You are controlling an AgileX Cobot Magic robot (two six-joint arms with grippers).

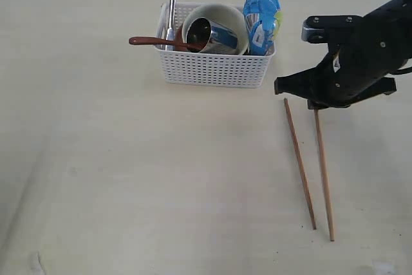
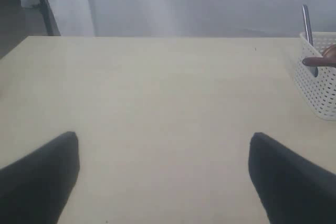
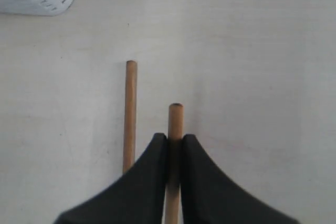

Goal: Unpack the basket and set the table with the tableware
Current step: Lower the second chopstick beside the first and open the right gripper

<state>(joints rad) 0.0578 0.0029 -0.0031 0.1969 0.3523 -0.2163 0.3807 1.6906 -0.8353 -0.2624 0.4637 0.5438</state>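
R gripper (image 3: 175, 142) pinches a chopstick (image 3: 176, 119), 2nd chopstick (image 3: 130, 114) lying just beside; L gripper (image 2: 164, 150) wide over table (image 2: 157, 87).

Pale cream table (image 1: 129, 178), faint grain. White mesh basket (image 1: 212, 69) stands toward 12 o'clock. Two wooden chopsticks (image 1: 300, 165) lie toward 4 o'clock, side by side and apart, each running 12-to-6, the gap narrowing at their 6 o'clock ends.

Pale grey backdrop (image 2: 210, 3) (curtain-like), soft light
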